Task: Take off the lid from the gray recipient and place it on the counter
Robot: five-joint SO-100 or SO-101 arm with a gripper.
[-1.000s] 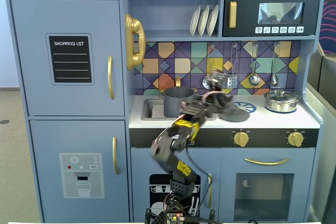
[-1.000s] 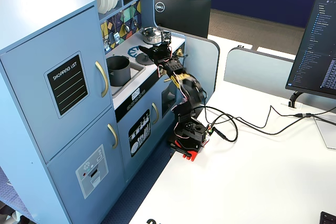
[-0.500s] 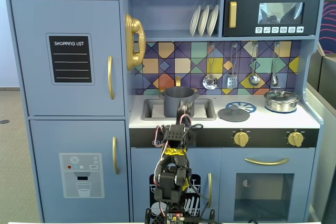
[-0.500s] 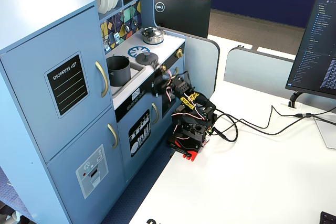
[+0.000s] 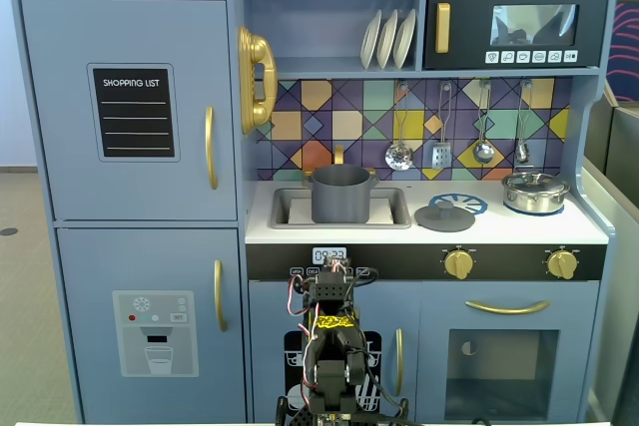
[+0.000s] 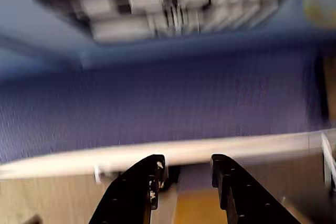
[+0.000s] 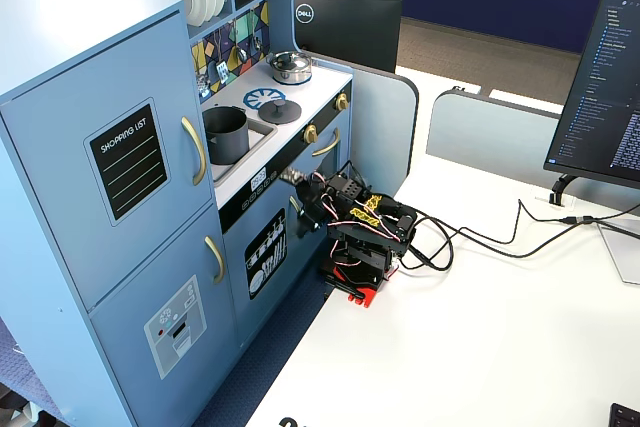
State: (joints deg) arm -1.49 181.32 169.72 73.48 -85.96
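"SHOPPING LIST" reads clearly in white capitals on the black chalkboard panel [image 5: 134, 113] at the upper left of a fixed view, and it shows again on that panel [image 7: 129, 160] in the other. A "DELL" logo sits on the back of the black monitor [image 7: 347, 30] near the top centre. The digital clock display [image 5: 329, 255] shows digits too small to read.

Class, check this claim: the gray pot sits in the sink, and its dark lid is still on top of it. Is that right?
Not quite. The gray pot does sit in the sink, but its lid is off, lying on the counter to the pot's right, as a fixed view shows.
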